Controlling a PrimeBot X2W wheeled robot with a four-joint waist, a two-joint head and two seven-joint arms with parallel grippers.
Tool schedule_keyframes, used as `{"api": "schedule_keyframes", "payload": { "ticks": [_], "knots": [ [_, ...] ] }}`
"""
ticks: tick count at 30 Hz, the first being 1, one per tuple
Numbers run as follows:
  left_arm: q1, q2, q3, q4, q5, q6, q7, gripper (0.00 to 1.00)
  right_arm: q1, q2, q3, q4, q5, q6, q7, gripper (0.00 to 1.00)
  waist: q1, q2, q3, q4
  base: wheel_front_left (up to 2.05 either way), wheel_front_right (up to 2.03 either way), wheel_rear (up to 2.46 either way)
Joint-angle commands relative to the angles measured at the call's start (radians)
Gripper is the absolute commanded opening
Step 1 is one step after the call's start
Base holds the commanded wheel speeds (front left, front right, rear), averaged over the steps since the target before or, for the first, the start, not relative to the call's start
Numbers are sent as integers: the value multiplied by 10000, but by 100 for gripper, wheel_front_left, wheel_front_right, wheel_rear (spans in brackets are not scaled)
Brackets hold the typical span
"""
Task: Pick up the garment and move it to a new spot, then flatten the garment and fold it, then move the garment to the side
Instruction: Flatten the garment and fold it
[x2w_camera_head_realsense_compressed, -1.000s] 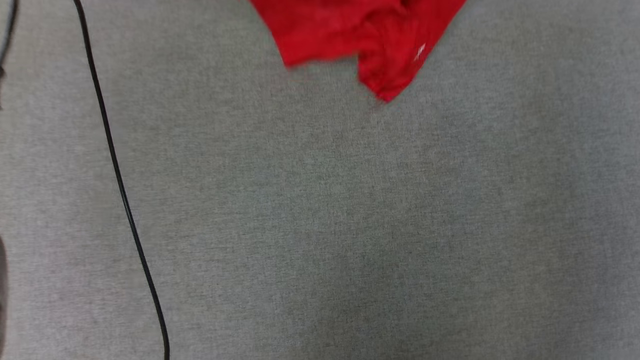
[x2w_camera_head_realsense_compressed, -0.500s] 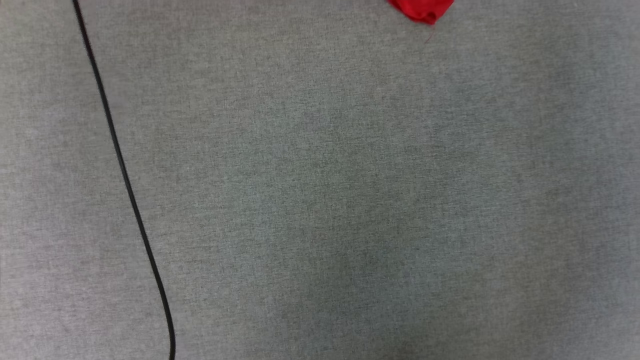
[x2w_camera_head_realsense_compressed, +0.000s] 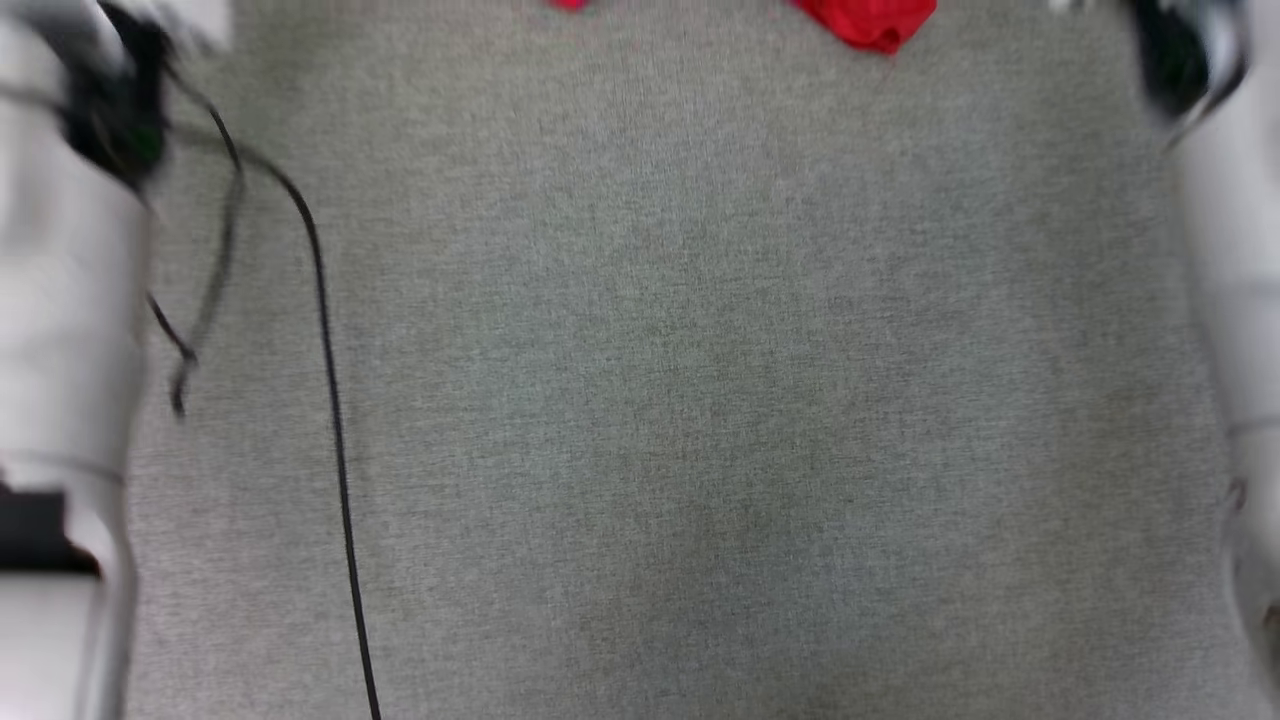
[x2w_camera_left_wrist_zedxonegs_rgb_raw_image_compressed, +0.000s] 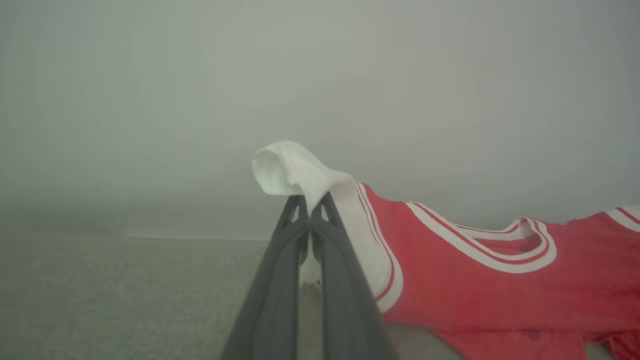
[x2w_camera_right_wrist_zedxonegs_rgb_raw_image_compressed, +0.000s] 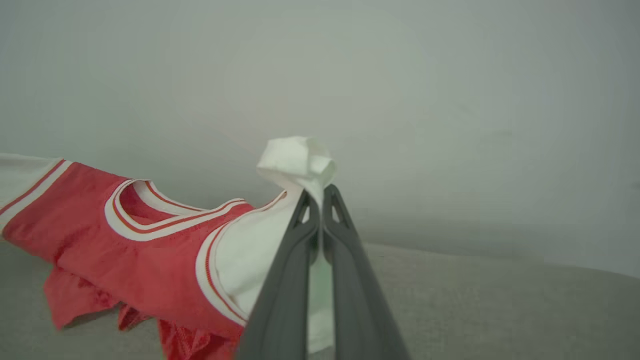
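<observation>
The garment (x2w_camera_left_wrist_zedxonegs_rgb_raw_image_compressed: 480, 290) is a red jersey with white sleeves and red-white striped trim. In the left wrist view my left gripper (x2w_camera_left_wrist_zedxonegs_rgb_raw_image_compressed: 310, 210) is shut on one white sleeve, and the red body stretches off to the right. In the right wrist view my right gripper (x2w_camera_right_wrist_zedxonegs_rgb_raw_image_compressed: 317, 197) is shut on the other white sleeve of the garment (x2w_camera_right_wrist_zedxonegs_rgb_raw_image_compressed: 115, 235), whose body hangs to the left with its lower edge on the grey cloth. In the head view a red tip of the garment (x2w_camera_head_realsense_compressed: 868, 20) shows at the top edge.
A grey fabric surface (x2w_camera_head_realsense_compressed: 700, 400) spreads across the head view. A black cable (x2w_camera_head_realsense_compressed: 335, 420) runs down its left side. My pale left forearm (x2w_camera_head_realsense_compressed: 60, 350) stands at the left edge and my right forearm (x2w_camera_head_realsense_compressed: 1235, 300) at the right edge, both blurred.
The red cloth has moved up to the head view's top edge. Both pale forearms have come into that view at its sides, blurred with motion.
</observation>
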Motion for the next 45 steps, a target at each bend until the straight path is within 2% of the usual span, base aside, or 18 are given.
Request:
{"api": "schedule_keyframes", "payload": {
  "ticks": [1,9,14,16,24,35,39,44,45],
  "knots": [
    [493,-33,-108,-69,-176,-18,-105,0,477,-70,116,25,156,-7,-101,0,-1,0,-338,50,0,0,0],
    [3200,158,-571,-822,-809,-22,-409,0,2908,-322,571,-335,1059,-7,-351,0,-1,0,-1451,87,0,0,0],
    [5020,304,-569,-1620,-810,-22,-466,0,4700,-670,676,-931,1643,-7,-357,0,-1,0,-2228,228,0,0,0],
    [5714,423,-457,-2100,-543,123,-473,0,5407,-789,610,-1223,1843,-7,-310,0,-1,0,-2526,297,0,0,0],
    [8904,220,246,-4118,-438,829,-468,0,8390,-968,-288,-2601,2301,-7,-112,0,-1,0,-3671,464,0,0,0],
    [12335,94,468,-6289,-838,1770,-262,0,12169,-147,-1949,-5183,1924,-7,830,0,-1,0,-4907,591,0,0,0],
    [13226,87,447,-6866,-1007,2001,-50,0,13368,193,-2232,-6092,1703,-7,1291,0,-1,0,-5209,667,0,0,0],
    [13942,173,424,-7514,-1045,2223,93,0,14583,287,-2306,-6918,1213,-7,1725,0,-1,0,-5411,824,0,0,0],
    [14017,200,408,-7659,-1014,2264,102,0,14762,210,-2250,-7008,976,-7,1826,12,-1,0,-5429,855,0,0,0]
  ]
}}
